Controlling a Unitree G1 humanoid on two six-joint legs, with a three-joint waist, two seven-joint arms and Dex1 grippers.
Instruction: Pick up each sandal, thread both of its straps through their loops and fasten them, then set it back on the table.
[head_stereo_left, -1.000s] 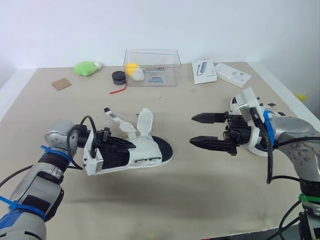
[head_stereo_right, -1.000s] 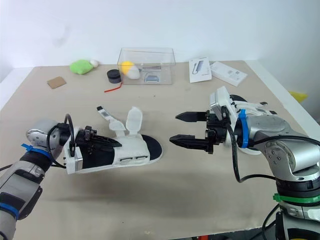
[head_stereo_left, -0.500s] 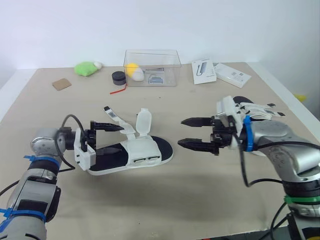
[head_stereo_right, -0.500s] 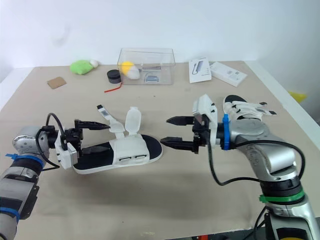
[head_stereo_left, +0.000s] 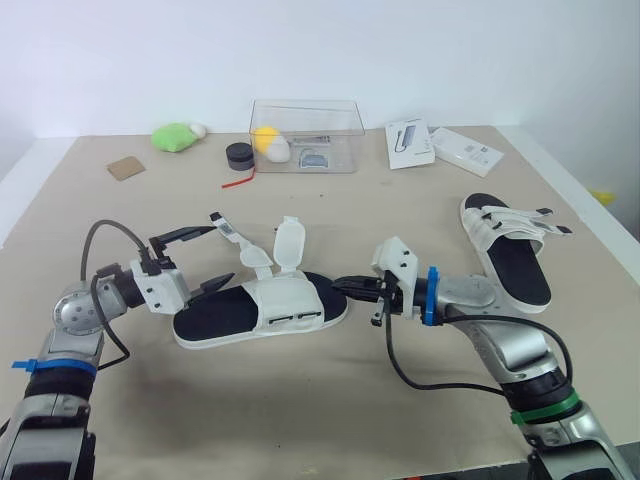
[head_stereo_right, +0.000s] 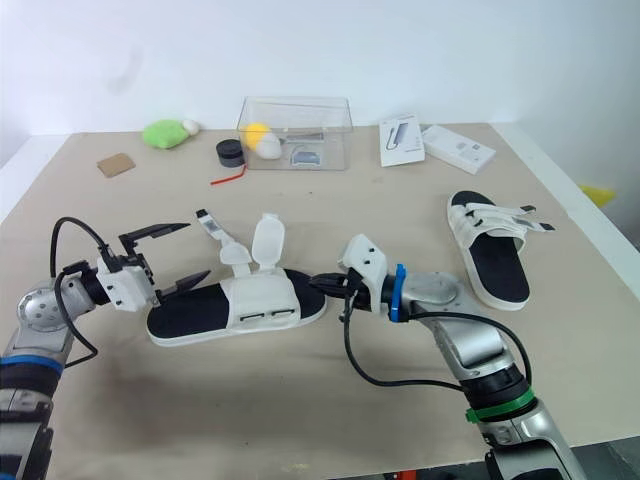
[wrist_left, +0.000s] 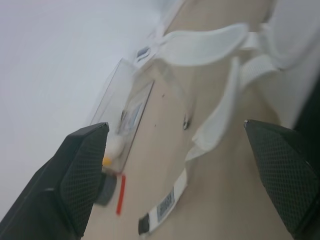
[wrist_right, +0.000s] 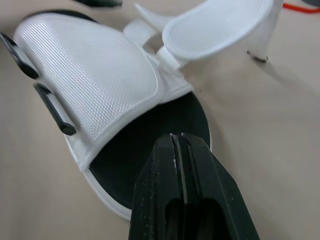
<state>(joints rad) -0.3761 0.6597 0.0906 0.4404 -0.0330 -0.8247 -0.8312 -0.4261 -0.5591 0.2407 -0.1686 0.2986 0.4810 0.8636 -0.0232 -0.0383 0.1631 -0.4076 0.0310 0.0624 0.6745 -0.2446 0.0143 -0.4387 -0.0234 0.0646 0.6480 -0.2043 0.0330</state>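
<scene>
A white sandal with a black footbed (head_stereo_left: 262, 305) lies flat on the table, and its two straps (head_stereo_left: 262, 250) stand up unfastened. My left gripper (head_stereo_left: 203, 260) is open just beyond the heel end, with one finger above and one beside the heel, holding nothing. In the left wrist view the loose straps (wrist_left: 210, 45) show between its wide-apart fingers (wrist_left: 80, 170). My right gripper (head_stereo_left: 347, 285) is shut, and its tip (wrist_right: 177, 137) rests over the sandal's toe (wrist_right: 150, 165). A second sandal (head_stereo_left: 507, 250) lies to the right with its straps across it.
At the back of the table stand a clear box (head_stereo_left: 305, 135), a black round pot (head_stereo_left: 237, 155), a red strip (head_stereo_left: 235, 181), a green lump (head_stereo_left: 172, 136), a cardboard piece (head_stereo_left: 125, 168) and two booklets (head_stereo_left: 408, 142) (head_stereo_left: 465, 148). The table's right edge runs close behind the second sandal.
My left gripper let go of the sandal's heel, opened wide and drew back. My right gripper moved left to the sandal's toe and shut. The sandal now lies flat.
</scene>
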